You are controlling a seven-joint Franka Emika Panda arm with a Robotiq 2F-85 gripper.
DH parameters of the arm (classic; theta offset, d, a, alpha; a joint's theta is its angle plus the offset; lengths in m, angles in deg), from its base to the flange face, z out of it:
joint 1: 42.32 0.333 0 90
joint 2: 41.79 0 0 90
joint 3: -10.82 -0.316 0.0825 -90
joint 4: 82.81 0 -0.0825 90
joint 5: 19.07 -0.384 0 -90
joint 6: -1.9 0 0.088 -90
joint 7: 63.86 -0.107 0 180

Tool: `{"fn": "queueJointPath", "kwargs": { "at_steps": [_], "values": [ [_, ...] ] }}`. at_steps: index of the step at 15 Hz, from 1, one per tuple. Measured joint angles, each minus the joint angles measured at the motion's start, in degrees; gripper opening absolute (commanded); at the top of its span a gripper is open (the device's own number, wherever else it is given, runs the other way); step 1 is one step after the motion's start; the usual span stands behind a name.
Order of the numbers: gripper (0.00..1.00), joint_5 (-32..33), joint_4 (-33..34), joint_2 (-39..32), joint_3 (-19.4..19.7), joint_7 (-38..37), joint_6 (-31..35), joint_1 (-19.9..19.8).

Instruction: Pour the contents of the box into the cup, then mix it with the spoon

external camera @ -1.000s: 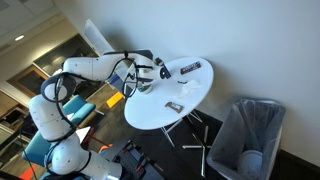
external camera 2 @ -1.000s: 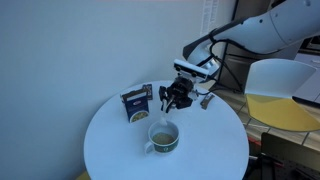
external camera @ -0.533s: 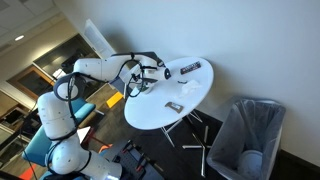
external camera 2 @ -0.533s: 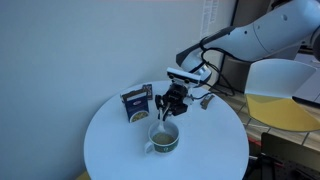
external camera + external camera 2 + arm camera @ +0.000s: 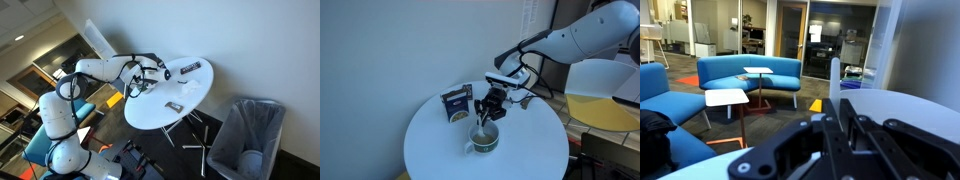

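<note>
In an exterior view the squat grey-green cup [image 5: 484, 139] stands near the front of the round white table [image 5: 430, 145]. The dark box [image 5: 456, 104] stands upright just behind it, to the left. My gripper [image 5: 488, 106] hangs right above the cup, shut on the spoon [image 5: 480, 123], whose thin pale handle slants down to the cup's inside. In an exterior view the gripper [image 5: 141, 83] is over the table's left edge and hides the cup. The wrist view shows my dark fingers [image 5: 828, 135] pressed together, with white tabletop [image 5: 925, 115] beyond.
A long flat dark packet [image 5: 189, 68] lies at the table's far side and a small grey thing [image 5: 172, 106] near its front edge. A grey bin [image 5: 248, 135] stands on the floor beside the table. A yellow chair [image 5: 605, 100] sits behind the arm.
The gripper has moved down and towards the cup, bringing the spoon's lower end from above the table to the cup's inside. Box and cup have stayed put.
</note>
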Motion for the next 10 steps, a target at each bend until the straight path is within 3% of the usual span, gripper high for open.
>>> {"fn": "queueJointPath", "kwargs": {
  "at_steps": [10],
  "values": [
    [0.03,5.9,-0.3,0.1,0.1,-1.4,11.7,3.5]
  ]
}}
